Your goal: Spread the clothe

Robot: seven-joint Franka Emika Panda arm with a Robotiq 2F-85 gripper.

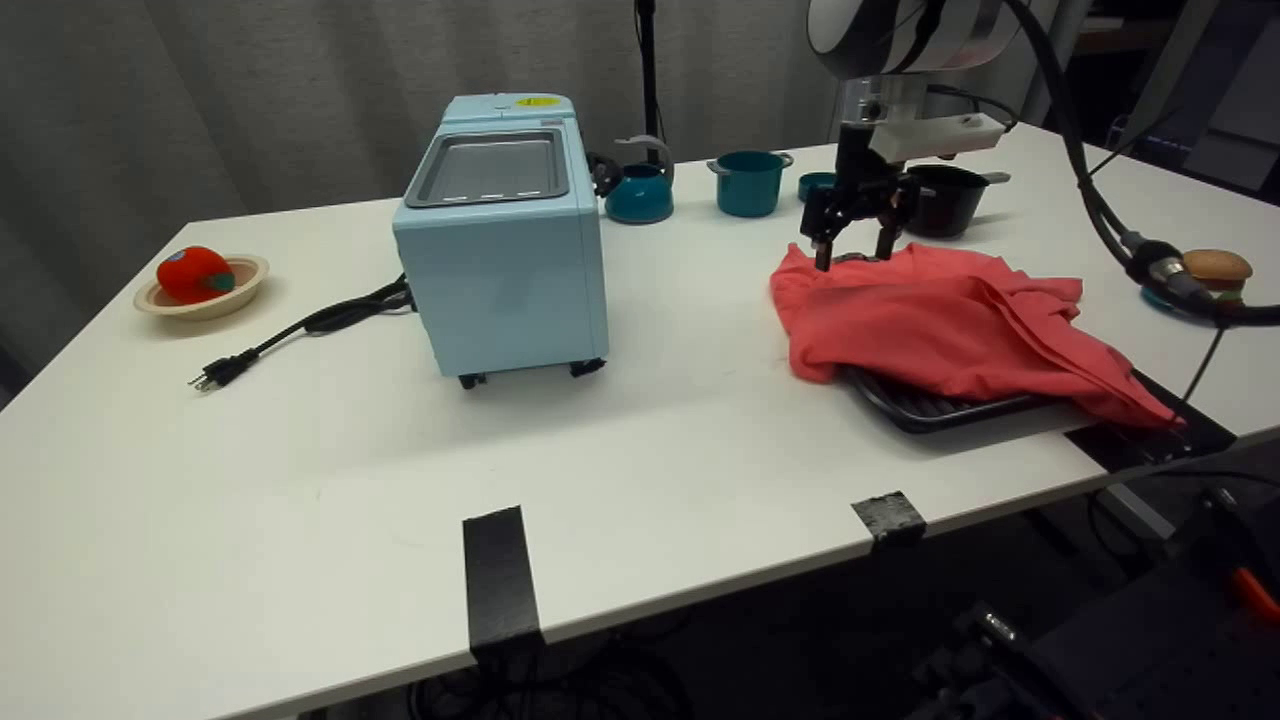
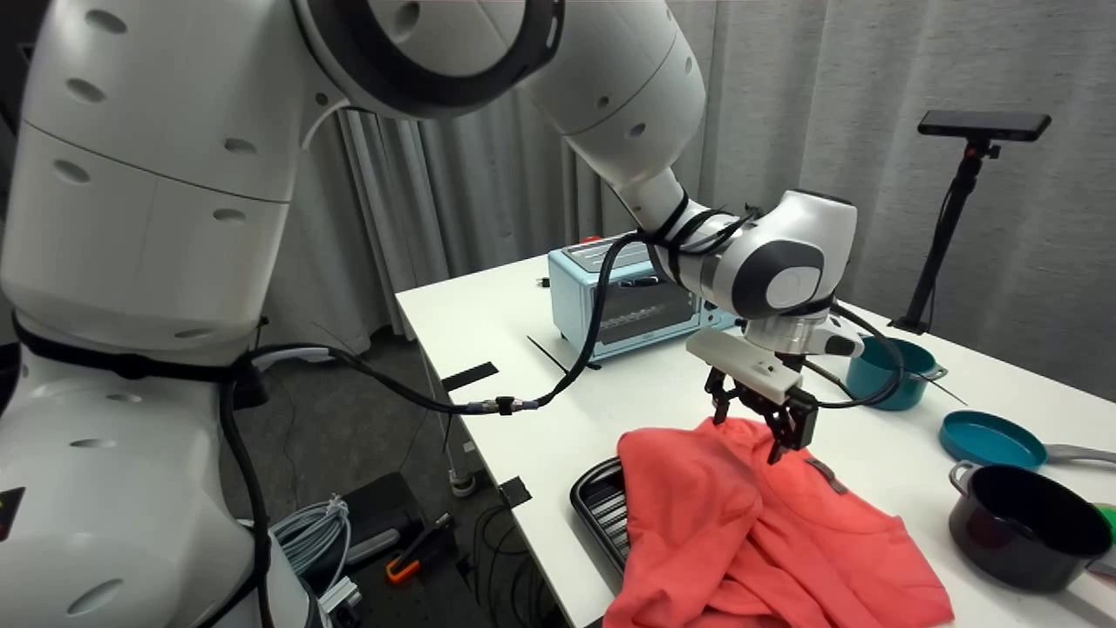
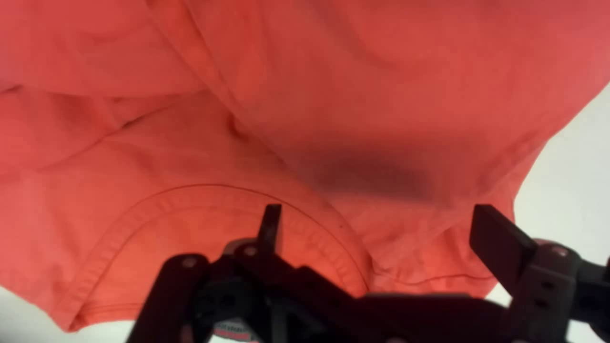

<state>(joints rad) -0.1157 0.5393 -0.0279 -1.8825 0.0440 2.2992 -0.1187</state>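
Note:
A red-coral cloth, a garment with a ribbed neckline, lies folded and rumpled on the white table in both exterior views (image 1: 930,330) (image 2: 689,515). Part of it covers a black ridged tray (image 1: 925,412), which also shows in an exterior view (image 2: 600,501). In the wrist view the cloth (image 3: 143,152) fills most of the picture, with a diagonal fold and the curved neckline. My gripper (image 1: 853,258) is open and empty just above the cloth near the neckline. Its spread fingers show in an exterior view (image 2: 747,438) and the wrist view (image 3: 378,208).
A light blue toaster oven (image 1: 505,270) stands on the table with its cord beside it. A teal kettle (image 1: 640,195), a teal pot (image 1: 750,185) and a black pot (image 2: 1029,528) stand behind the cloth. A toy burger (image 1: 1217,272) and a bowl (image 1: 215,305) with a red toy are farther off.

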